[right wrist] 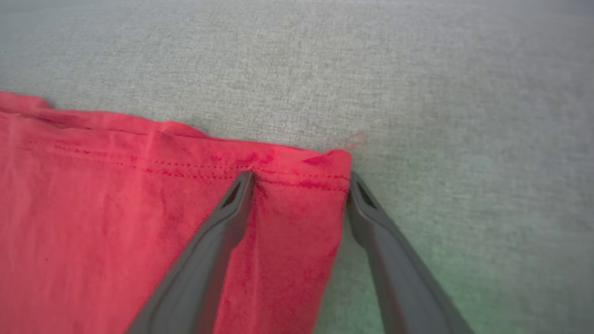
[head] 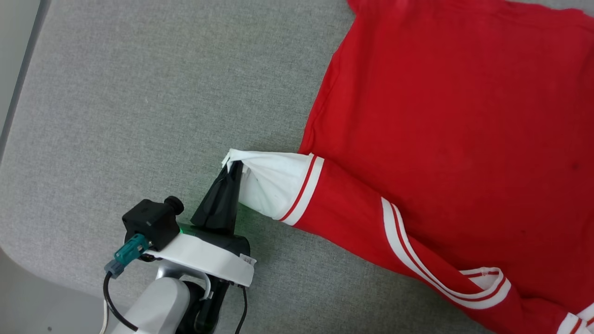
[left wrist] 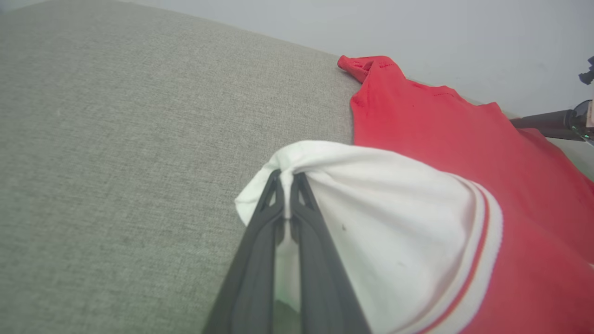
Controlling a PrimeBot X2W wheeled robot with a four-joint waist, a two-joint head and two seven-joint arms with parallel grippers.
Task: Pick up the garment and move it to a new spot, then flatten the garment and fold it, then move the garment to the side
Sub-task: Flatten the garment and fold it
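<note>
The garment (head: pixel 445 120), a red jersey with white striped-trim sleeves, lies spread on the grey cushion, plain red side up, across the right half of the head view. My left gripper (head: pixel 233 166) is shut on the tip of its white sleeve (head: pixel 271 183), pulling the cloth into a point; the left wrist view shows the pinch (left wrist: pixel 287 178) on the white sleeve (left wrist: pixel 394 222). In the right wrist view my right gripper (right wrist: pixel 300 183) stands open, its fingers straddling the garment's (right wrist: pixel 139 218) red hem corner, one fingertip (right wrist: pixel 243 183) on the cloth, the other just past its edge.
The grey fabric surface (head: pixel 153 106) spreads wide to the left of the garment. Its edge runs along the far left and lower left (head: pixel 28 269). A dark part of the other arm (left wrist: pixel 547 124) shows at the far right of the left wrist view.
</note>
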